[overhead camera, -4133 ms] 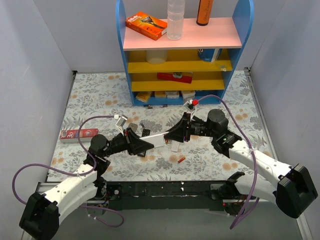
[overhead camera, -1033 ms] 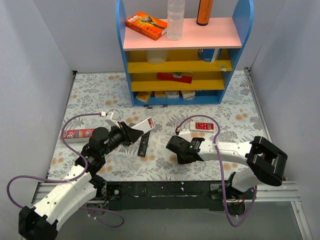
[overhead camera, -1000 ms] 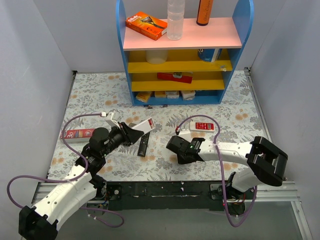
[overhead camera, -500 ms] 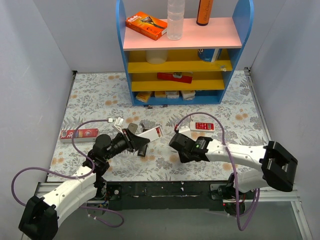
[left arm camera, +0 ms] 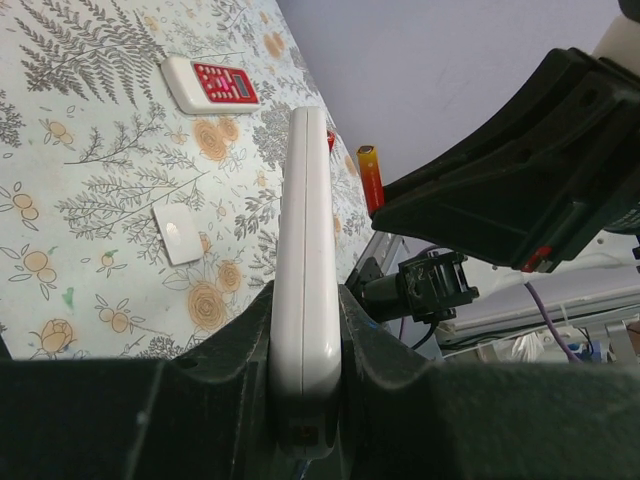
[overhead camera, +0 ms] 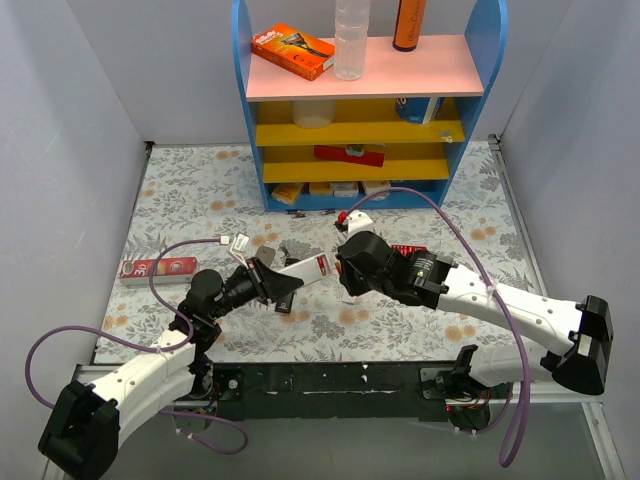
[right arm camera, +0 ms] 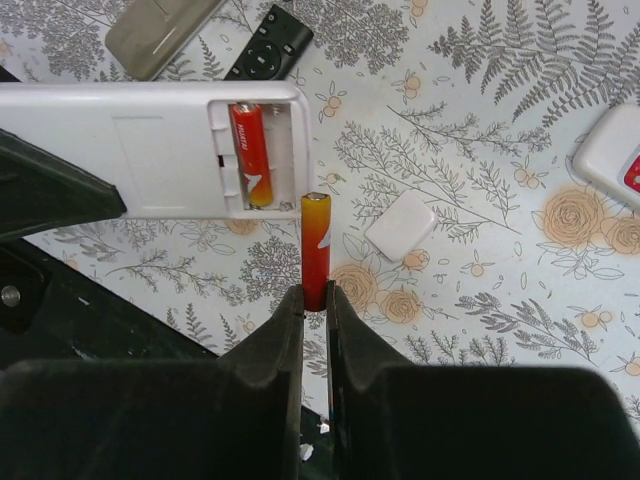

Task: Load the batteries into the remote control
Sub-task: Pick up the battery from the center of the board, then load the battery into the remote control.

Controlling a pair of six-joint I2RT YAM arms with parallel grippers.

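My left gripper (overhead camera: 270,280) (left arm camera: 306,330) is shut on the white remote control (overhead camera: 305,267) (left arm camera: 306,280) and holds it above the mat by one end. In the right wrist view the remote control (right arm camera: 130,150) shows its open compartment, with one red-orange battery (right arm camera: 250,150) lying in it. A second red-orange battery (right arm camera: 316,250) (left arm camera: 370,175) stands upright in my right gripper (right arm camera: 314,298) (overhead camera: 345,272), which is shut on its lower end. Its tip sits just below the compartment's open right corner.
A small white cover (right arm camera: 400,225) (left arm camera: 176,235) lies on the floral mat. A grey remote (right arm camera: 160,25) and a black remote (right arm camera: 268,45) lie beyond. The white remote with red buttons (left arm camera: 213,83) (right arm camera: 610,155) lies off to the side. A blue shelf (overhead camera: 360,100) stands at the back.
My right arm has risen from the mat with the battery and come up to the remote's free end. The left arm keeps its hold, the remote shifted slightly right.
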